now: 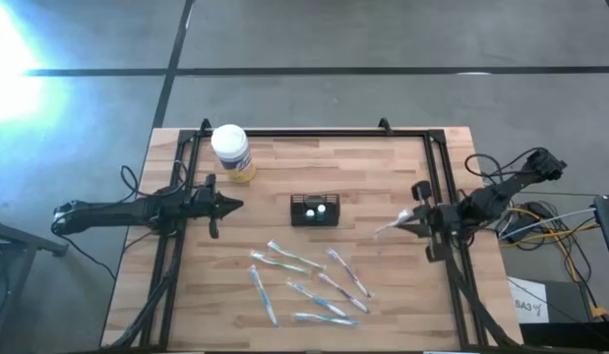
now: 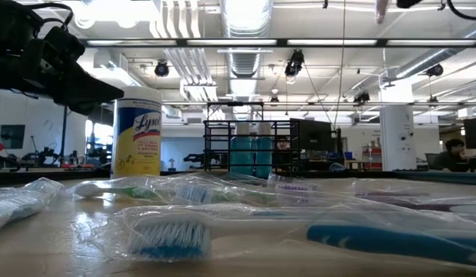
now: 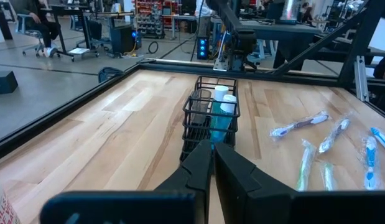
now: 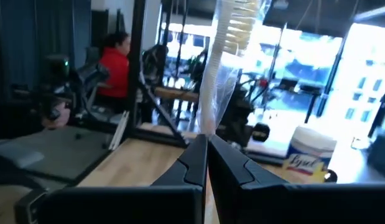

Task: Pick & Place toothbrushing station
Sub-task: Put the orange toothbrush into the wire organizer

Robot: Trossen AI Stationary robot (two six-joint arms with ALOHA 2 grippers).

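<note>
The toothbrushing station [image 1: 315, 209] is a small black wire holder standing on its base mid-table, with two white-capped blue tubes [image 3: 221, 112] inside; it also shows in the low view [image 2: 249, 148]. My left gripper [image 1: 237, 206] is shut and empty, left of the holder, pointing at it [image 3: 213, 148]. My right gripper [image 1: 414, 222] is right of the holder, above the table, shut on a clear-wrapped toothbrush [image 1: 391, 229]. Several more wrapped toothbrushes [image 1: 309, 280] lie flat near the front edge. My right gripper pinches the wrapped toothbrush between its two fingers partway along the brush. The fingers come level from the table's right side. The brush sticks out past the fingertips with its bristle head [image 4: 239, 25] at the far end, lifted clear of the table.
A yellow Lysol jar with a white lid [image 1: 232, 152] stands at the far left of the table, behind my left gripper. A black metal frame [image 1: 437, 157] runs along the table's edges. A person in red [image 4: 114, 68] sits in the room beyond.
</note>
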